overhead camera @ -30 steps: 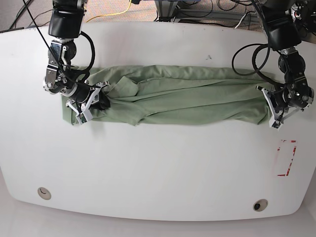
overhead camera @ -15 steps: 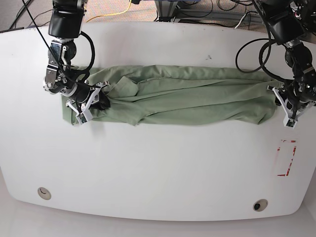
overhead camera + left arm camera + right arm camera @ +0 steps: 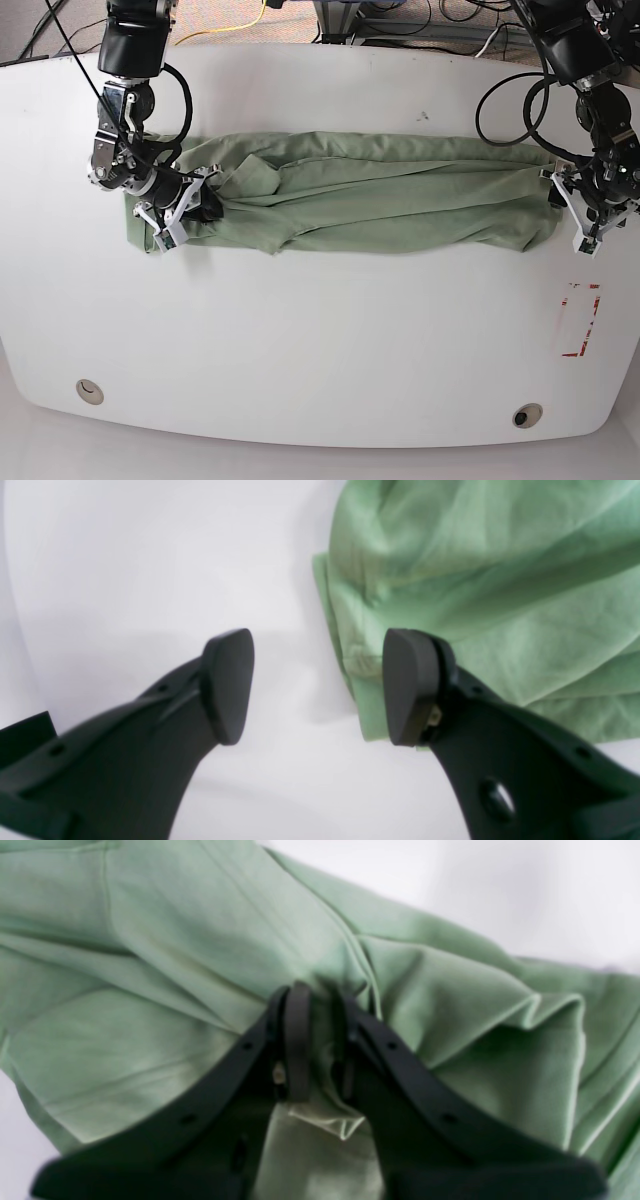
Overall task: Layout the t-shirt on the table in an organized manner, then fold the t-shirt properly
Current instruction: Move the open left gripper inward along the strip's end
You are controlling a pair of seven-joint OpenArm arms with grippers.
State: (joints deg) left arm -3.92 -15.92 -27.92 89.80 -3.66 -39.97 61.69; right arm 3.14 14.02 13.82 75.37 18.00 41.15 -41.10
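Black-fingered left gripper [image 3: 318, 686] stands released, jaws wide over bare table [image 3: 125, 570]; the t-shirt [image 3: 370, 192] hem lies at its 9 o'clock, long axis running 9-to-3 across the base view. Right gripper [image 3: 320, 1040] clenches cloth at the far end.

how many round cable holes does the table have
2. One cable hole sits near the table front edge on the base view's left; the other cable hole is near the front edge on its right. The t-shirt could hide more.
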